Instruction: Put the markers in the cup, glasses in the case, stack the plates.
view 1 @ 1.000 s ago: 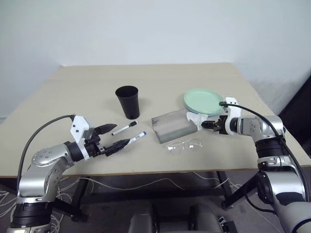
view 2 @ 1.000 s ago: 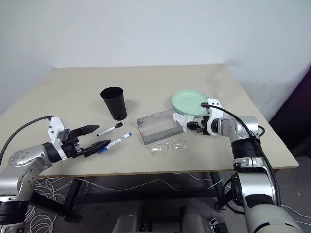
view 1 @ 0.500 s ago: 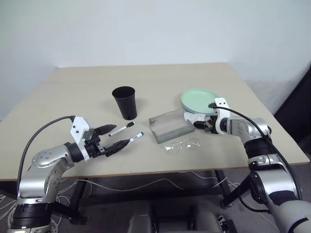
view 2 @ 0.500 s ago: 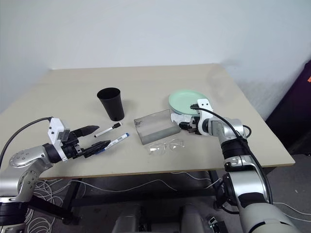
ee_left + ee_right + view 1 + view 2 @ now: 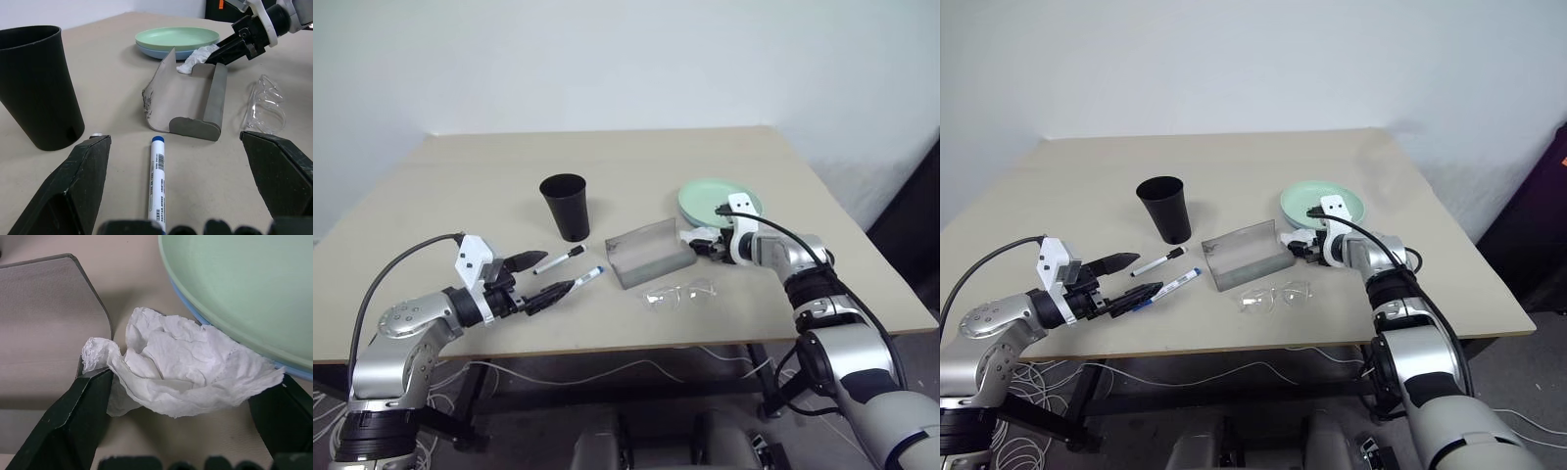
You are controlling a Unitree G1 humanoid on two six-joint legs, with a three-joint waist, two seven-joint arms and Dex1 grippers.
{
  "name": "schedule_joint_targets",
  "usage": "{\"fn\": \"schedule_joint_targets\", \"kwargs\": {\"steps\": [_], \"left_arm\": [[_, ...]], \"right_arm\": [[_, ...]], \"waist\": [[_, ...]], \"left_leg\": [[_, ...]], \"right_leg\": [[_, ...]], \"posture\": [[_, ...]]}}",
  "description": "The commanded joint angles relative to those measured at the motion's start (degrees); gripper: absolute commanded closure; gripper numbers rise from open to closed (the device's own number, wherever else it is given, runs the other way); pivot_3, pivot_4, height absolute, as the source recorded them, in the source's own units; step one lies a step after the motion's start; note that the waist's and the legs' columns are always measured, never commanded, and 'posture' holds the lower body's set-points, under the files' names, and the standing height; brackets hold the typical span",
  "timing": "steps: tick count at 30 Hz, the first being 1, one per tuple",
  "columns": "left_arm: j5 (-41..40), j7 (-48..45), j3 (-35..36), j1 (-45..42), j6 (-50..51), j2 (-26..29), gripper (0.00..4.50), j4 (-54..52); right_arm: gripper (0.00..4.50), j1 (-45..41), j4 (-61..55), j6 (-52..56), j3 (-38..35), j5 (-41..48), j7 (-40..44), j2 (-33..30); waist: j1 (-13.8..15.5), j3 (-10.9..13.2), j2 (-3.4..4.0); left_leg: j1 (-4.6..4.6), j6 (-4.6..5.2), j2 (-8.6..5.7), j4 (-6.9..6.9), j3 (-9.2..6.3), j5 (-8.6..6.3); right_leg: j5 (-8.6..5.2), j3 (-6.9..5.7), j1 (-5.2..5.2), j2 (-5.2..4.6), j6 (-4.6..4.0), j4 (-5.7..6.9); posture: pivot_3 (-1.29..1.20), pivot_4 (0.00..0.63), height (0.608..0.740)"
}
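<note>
Right gripper (image 5: 1291, 242) has advanced to crumpled tissue (image 5: 181, 374) at case (image 5: 649, 252) 3 o'clock; fingers wide around it, left gripper (image 5: 536, 277) wide, idle. Next: pinch tissue clear, likely before glasses (image 5: 680, 293).

crumpled white tissue (image 5: 181, 367), beige table (image 5: 489, 186)

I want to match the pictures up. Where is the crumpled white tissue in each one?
Left eye view: tissue between the case and the plates.
Right eye view: the same spot.
Left wrist view: behind the case.
Right wrist view: centre, between the right gripper's fingers.
Shared landmark: the case.
</note>
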Motion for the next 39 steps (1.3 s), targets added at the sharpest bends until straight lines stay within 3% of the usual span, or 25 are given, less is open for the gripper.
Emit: {"fn": "schedule_joint_targets", "kwargs": {"steps": [1, 11, 23, 27, 33, 34, 39], "left_arm": [[-0.54, 0.22, 1.26, -0.91, -0.44, 0.16, 0.0, -1.19], [-0.33, 0.09, 0.77, -1.79, -0.54, 0.06, 0.0, -0.55], [-0.15, -0.24, 0.16, -2.57, -0.58, 0.02, 0.0, 0.07], [-0.08, -0.21, -0.05, -2.85, -0.61, -0.08, 0.0, 0.28], [0.12, -0.05, -0.6, -3.57, -0.76, -0.62, 0.0, 0.71], [0.23, 0.01, -0.73, -3.73, -0.79, -0.76, 0.0, 0.82], [0.35, 0.32, -0.9, -3.68, -0.63, -1.43, 0.0, 0.16]], "right_arm": [[0.92, -2.84, 0.68, -2.34, -1.08, -0.53, -1.29, -0.14], [4.48, -2.67, 0.85, -2.58, -1.37, -0.71, -1.73, -0.63], [4.48, -4.83, -14.04, 6.84, -2.39, 5.11, 10.4, -5.11], [4.48, -8.7, -8.65, 1.15, -4.52, 3.37, 5.99, -5.96], [4.48, -13.43, 9.81, -17.39, -4.78, -2.33, -5.27, -5.28], [4.0, -14.01, 12.27, -19.63, -4.62, -3.04, -6.47, -5.12], [2.49, -15.39, 19.38, -26.53, -3.89, -5.63, -8.64, -5.1]], "waist": [[0.02, 0.0, 0.0], [0.06, 0.0, 0.0], [0.05, 0.0, 0.01], [0.11, 0.0, 0.0], [0.12, -0.01, -0.04], [0.1, -0.01, -0.03], [-0.1, 0.0, -0.02]], "left_leg": [[0.0, 0.0, 0.0, 0.0, 0.0, 0.0], [0.0, 0.0, -0.01, 0.0, 0.0, 0.0], [-0.01, 0.01, -0.02, -0.02, -0.02, 0.01], [0.01, 0.0, -0.01, -0.02, -0.03, 0.0], [-0.03, 0.0, -0.04, -0.03, 0.01, -0.01], [-0.04, 0.0, -0.04, -0.03, 0.02, -0.02], [-0.09, 0.02, -0.04, -0.03, 0.05, 0.02]], "right_leg": [[0.0, 0.0, 0.0, 0.0, 0.0, 0.0], [0.0, 0.0, 0.01, -0.01, 0.0, -0.01], [0.0, -0.01, 0.02, -0.01, 0.0, -0.06], [0.0, -0.03, 0.03, -0.01, 0.0, -0.06], [0.0, -0.02, -0.02, -0.06, 0.0, -0.07], [-0.01, 0.0, -0.04, -0.06, 0.0, -0.06], [-0.01, 0.05, -0.13, -0.02, 0.0, 0.01]], "posture": [[0.0, 0.0, 0.639], [0.0, 0.0, 0.639], [0.0, 0.0, 0.639], [0.0, 0.0, 0.639], [0.0, 0.0, 0.639], [0.0, 0.0, 0.639], [0.0, 0.0, 0.639]]}}
